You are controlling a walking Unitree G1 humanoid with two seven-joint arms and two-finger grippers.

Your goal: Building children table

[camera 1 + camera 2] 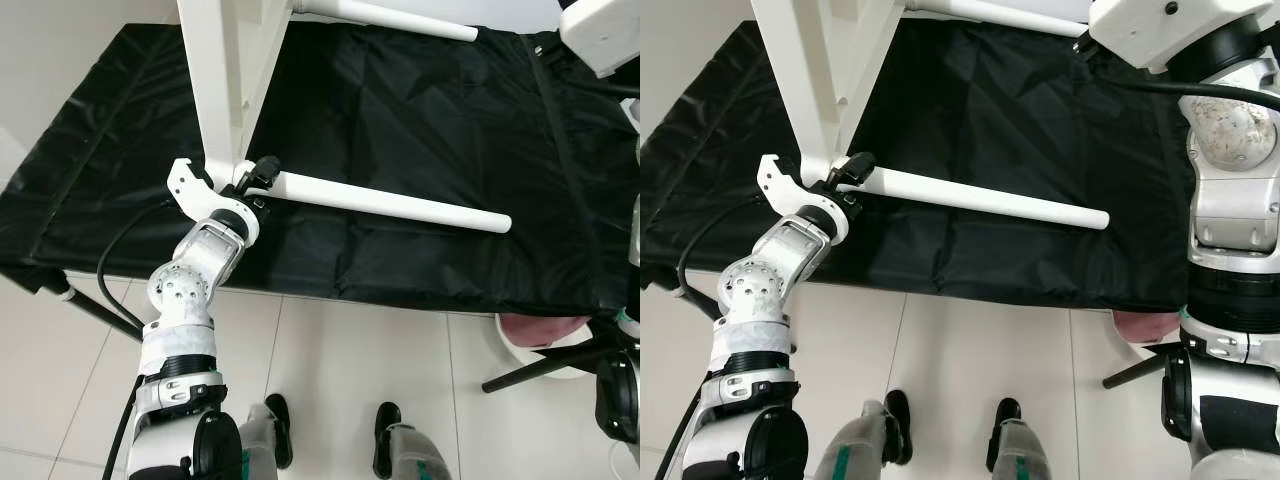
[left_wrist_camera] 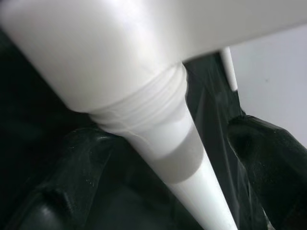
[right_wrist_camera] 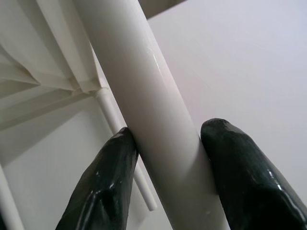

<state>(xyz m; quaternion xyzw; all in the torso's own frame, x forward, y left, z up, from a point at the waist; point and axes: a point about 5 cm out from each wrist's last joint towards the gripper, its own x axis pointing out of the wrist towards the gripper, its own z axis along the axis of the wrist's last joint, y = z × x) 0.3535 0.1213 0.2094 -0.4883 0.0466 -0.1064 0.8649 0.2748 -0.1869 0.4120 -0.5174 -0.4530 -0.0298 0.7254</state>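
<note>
A white children's table frame (image 1: 222,80) stands on its side on the black cloth (image 1: 420,120). One white leg (image 1: 390,203) sticks out of it to the right, lying low over the cloth. My left gripper (image 1: 257,180) is at this leg's threaded base (image 2: 144,103), open, one finger (image 2: 271,163) on each side with a gap showing. A second white leg (image 1: 400,17) juts out at the top. My right gripper (image 3: 168,134) is shut on another white leg (image 3: 153,100) higher up, both pads pressed against it. The right arm (image 1: 1230,120) reaches in from the upper right.
The cloth-covered surface ends at a front edge (image 1: 400,298) over a white tiled floor. A pink and white bowl (image 1: 545,335) and a black stand leg (image 1: 540,365) sit on the floor at the right. My feet (image 1: 275,425) stand close to the edge.
</note>
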